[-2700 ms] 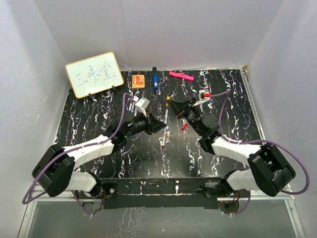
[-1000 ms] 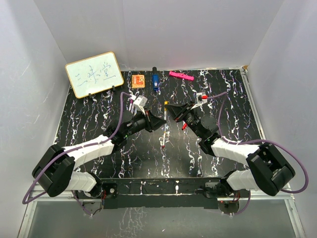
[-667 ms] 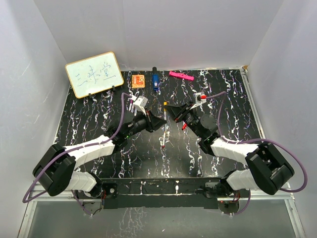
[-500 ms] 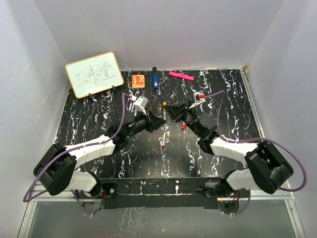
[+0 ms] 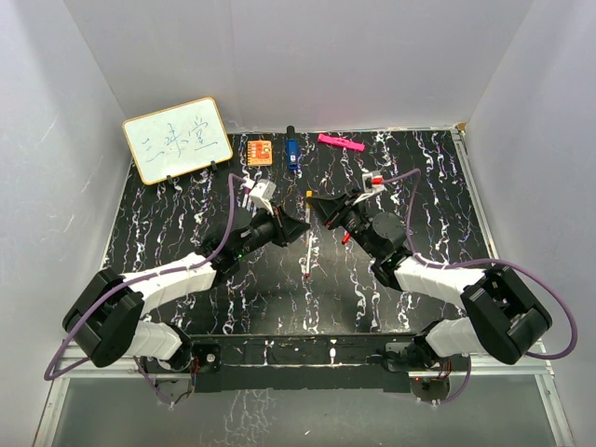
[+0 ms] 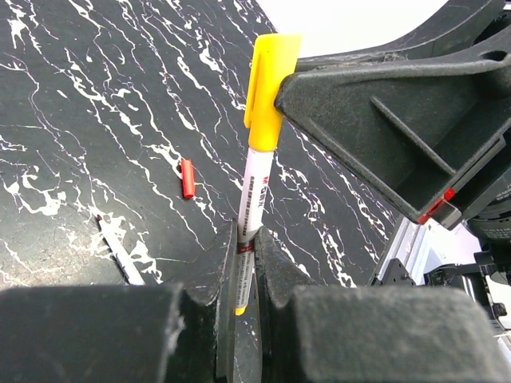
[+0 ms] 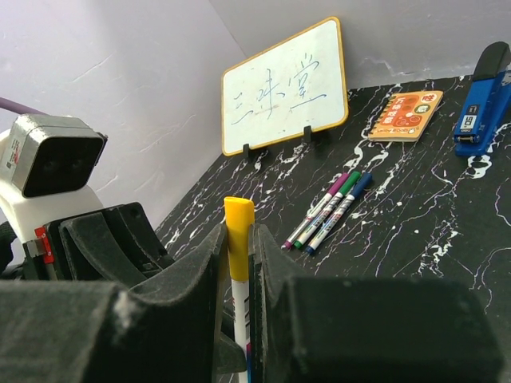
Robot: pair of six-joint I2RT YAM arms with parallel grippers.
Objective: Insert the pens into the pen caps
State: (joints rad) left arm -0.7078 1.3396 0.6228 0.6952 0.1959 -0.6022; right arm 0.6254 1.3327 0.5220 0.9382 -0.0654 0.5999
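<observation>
In the left wrist view we saw the left gripper (image 6: 243,251) closed on the white barrel of a pen (image 6: 255,187) low in the frame. The pen rose to a yellow cap (image 6: 266,84) at upper middle. The right wrist view added what that one hid: the right gripper (image 7: 238,239) pinching the yellow cap between its fingers, and beyond it three pens (image 7: 329,209) lying side by side below a whiteboard (image 7: 283,84). The left wrist view also showed a red cap (image 6: 187,177) and another pen (image 6: 120,254) lying on the table (image 6: 96,96) at left. From above, both grippers met near the table's middle.
</observation>
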